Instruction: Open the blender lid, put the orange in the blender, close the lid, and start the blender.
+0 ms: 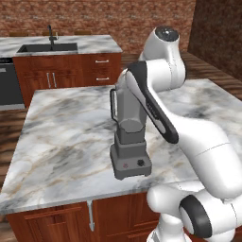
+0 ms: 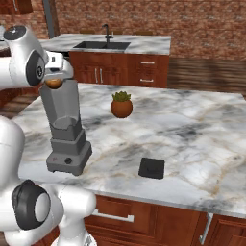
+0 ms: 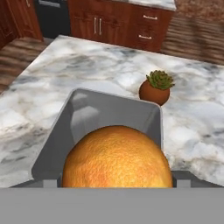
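The marble counter (image 2: 202, 144) is carrying the blender (image 2: 67, 139) near its front edge, the blender lid (image 2: 152, 168) lying flat, and a potted succulent (image 2: 121, 104) mid-counter.

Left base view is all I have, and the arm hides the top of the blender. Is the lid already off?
Observer: Yes. The blender lid lies flat on the counter, apart from the blender, near the front edge.
Operator: And where is the orange?
Observer: The orange sits in the gripper, just above the jar's open top.
Operator: Does anything else stand on the counter?
Observer: A small potted plant stands beyond the blender, not touching it.
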